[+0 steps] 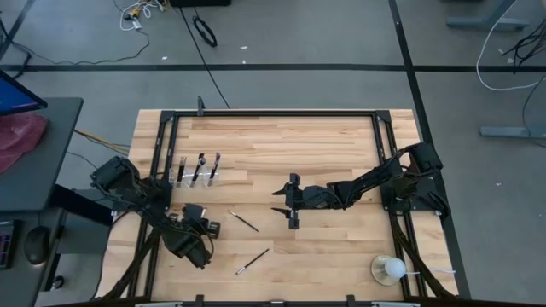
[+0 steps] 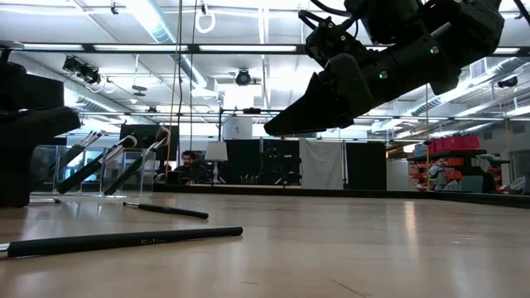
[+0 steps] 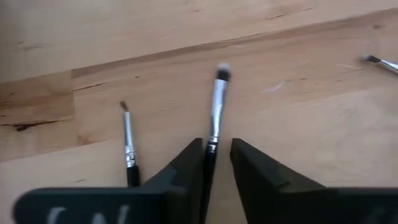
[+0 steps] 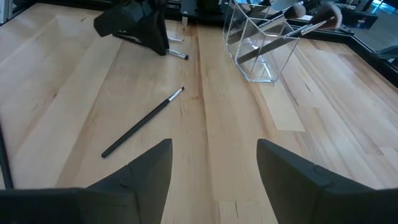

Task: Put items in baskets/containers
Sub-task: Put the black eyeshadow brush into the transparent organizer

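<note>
1. The pale wooden plank table [image 1: 341, 136] carries the work; the right gripper [image 1: 291, 201] hangs over its middle, jaws wide and empty.
2. The clear plastic brush holder [image 1: 196, 175], already holding several brushes, stands just beyond the left gripper [image 3: 217, 163].
3. That gripper's jaws straddle a slim, dark-handled, silver-ferruled makeup brush [image 3: 214, 118] lying on the table; firm contact cannot be told.
4. Judged step: grasping. Next: clamp, lift, tip handle-first into the holder.
</note>
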